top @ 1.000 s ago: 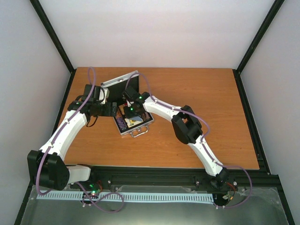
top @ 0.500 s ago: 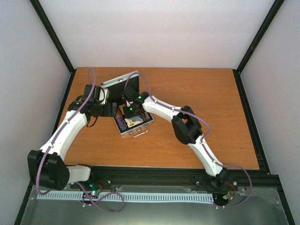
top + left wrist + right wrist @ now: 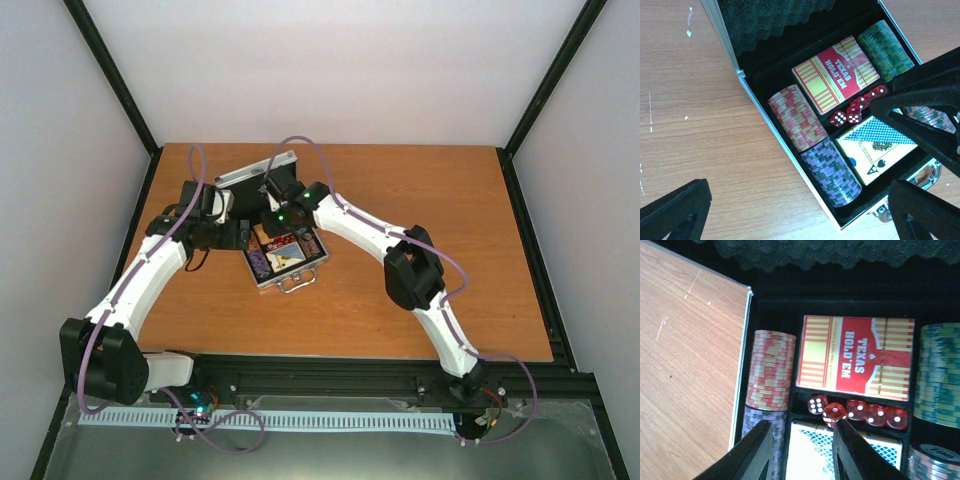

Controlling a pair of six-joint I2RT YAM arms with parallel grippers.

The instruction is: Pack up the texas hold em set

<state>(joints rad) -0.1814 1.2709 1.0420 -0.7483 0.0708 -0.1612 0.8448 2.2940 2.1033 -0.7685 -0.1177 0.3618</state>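
- A robotics lab: a purpose-built test cell.
- A left arm [image 3: 150, 272] and a right arm [image 3: 445, 322], both white robot arms, are bolted to a black metal rail [image 3: 330, 372] at the wooden tabletop's [image 3: 450, 200] near edge.
- Plain white panels [image 3: 340, 70] set in black frame posts [image 3: 108, 80] wall it in (like a booth).
- Purple cables [image 3: 92, 352] run exposed along the arms.

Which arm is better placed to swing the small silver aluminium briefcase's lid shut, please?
Right, probably. The right gripper hovers open and empty over the small silver aluminium briefcase, just before its raised foam-lined lid. The left gripper hangs wide open by the case's near-left side, farther from that lid.
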